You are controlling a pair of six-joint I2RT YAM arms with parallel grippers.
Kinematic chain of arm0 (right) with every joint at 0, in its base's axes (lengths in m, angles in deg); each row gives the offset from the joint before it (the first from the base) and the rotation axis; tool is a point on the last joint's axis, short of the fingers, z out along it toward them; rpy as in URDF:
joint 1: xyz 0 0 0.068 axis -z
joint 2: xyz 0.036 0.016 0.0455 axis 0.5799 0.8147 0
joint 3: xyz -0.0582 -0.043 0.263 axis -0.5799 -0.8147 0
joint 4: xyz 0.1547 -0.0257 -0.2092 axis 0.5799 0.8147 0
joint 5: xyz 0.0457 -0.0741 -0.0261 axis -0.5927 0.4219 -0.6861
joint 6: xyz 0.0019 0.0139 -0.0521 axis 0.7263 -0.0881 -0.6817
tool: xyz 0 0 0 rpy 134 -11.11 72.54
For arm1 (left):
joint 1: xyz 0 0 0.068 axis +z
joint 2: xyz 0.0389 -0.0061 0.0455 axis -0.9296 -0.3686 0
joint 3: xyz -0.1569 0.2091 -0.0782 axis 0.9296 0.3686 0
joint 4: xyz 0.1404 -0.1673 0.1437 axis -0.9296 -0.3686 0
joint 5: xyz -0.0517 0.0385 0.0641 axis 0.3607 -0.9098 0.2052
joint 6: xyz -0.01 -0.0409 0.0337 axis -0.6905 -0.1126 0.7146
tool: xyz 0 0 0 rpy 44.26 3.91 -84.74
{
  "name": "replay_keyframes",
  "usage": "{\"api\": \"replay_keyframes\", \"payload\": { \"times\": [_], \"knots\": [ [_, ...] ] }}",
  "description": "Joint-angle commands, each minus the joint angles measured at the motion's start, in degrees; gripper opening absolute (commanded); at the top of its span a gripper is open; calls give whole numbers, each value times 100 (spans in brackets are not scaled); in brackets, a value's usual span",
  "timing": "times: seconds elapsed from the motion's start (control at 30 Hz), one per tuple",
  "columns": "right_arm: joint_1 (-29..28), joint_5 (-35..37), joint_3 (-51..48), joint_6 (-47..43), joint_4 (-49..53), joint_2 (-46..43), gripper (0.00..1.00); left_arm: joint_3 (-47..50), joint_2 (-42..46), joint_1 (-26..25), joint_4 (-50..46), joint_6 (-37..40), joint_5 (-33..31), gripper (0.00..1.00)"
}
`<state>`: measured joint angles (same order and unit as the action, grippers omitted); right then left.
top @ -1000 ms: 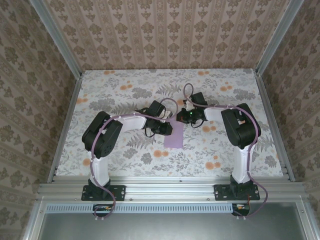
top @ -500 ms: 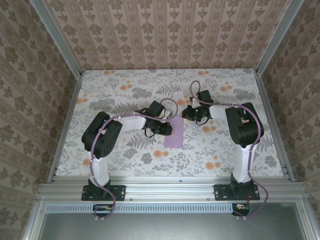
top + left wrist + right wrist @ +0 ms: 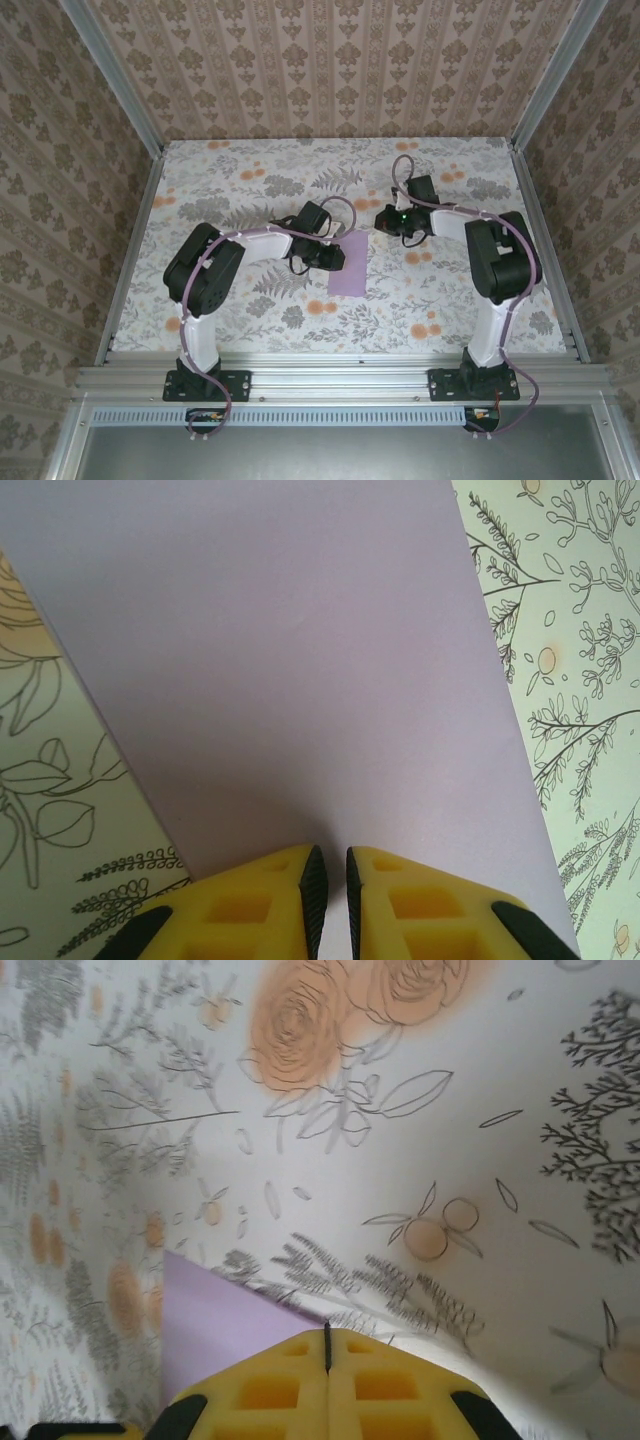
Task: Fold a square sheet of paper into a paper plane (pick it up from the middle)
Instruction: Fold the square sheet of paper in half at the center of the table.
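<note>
Right hand (image 3: 386,220) clenched, empty; left hand (image 3: 328,882) nearly clenched over the square sheet of paper (image 3: 300,680) mid-way across the desk (image 3: 250,325), grasp indeterminate.

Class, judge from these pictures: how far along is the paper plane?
Done: perhaps one fold, since the lavender paper lies flat but looks oblong. In hand: left gripper sits at its edge, nearly closed; right gripper shut, empty. Left: nose and wing folds.
</note>
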<state>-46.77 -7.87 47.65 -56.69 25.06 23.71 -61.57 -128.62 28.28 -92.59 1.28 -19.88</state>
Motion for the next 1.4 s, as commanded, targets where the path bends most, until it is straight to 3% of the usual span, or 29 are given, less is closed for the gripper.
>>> {"api": "replay_keyframes", "payload": {
  "times": [0.0,0.37,1.0,1.37],
  "knots": [
    [-200,-255,-430,76,114,-653,8,207,-453,11,-1170,23,-492,19],
    [-1151,-376,-1768,579,-200,-1286,8,83,-524,10,-1170,45,-407,19],
    [-1239,-499,-1530,546,-312,-969,8,43,-581,2,-1149,62,-355,19],
    [-1346,-471,-1529,122,183,-586,8,105,-596,6,-1130,71,-363,19]
  ]
}}
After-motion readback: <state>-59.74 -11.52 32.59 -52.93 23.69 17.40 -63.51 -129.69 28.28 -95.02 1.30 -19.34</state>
